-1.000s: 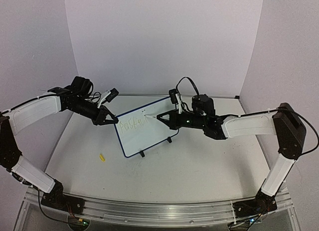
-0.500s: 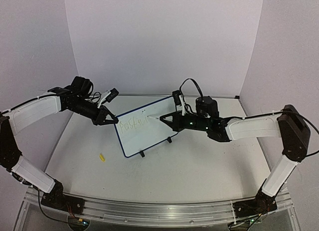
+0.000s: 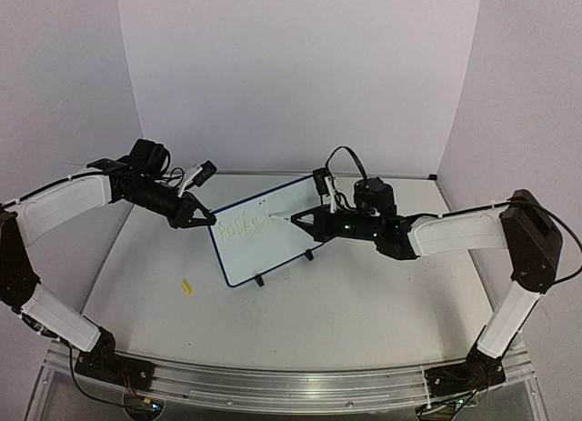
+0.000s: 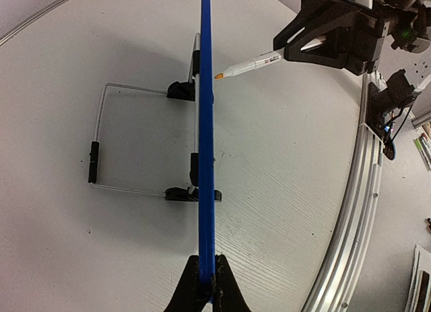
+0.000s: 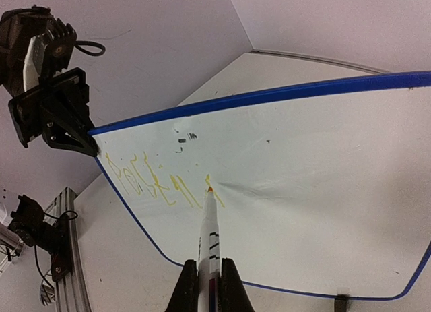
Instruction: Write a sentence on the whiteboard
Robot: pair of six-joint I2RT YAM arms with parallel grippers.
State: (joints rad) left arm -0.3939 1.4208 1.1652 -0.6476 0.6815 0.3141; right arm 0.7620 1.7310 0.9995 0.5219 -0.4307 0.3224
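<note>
The whiteboard (image 3: pixel 268 248) stands tilted on its feet mid-table, white with a blue frame. My left gripper (image 3: pixel 202 219) is shut on its left edge; in the left wrist view the blue edge (image 4: pixel 205 123) runs up from between the jaws of that gripper (image 4: pixel 207 285). My right gripper (image 3: pixel 296 218) is shut on a white marker (image 5: pixel 210 231) with an orange tip. The tip points at the end of the sentence (image 5: pixel 155 180), one line of yellow letters at the board's upper left. Whether the tip touches the board (image 5: pixel 323 164) I cannot tell.
A small yellow marker cap (image 3: pixel 185 286) lies on the table left of the board. Behind the board a wire stand (image 4: pixel 101 137) rests on the table. The table's metal rail (image 3: pixel 291 385) runs along the near edge by the arm bases.
My right gripper and marker shifted a little right along the board, then slightly back left. The left gripper and the board have stayed put.
</note>
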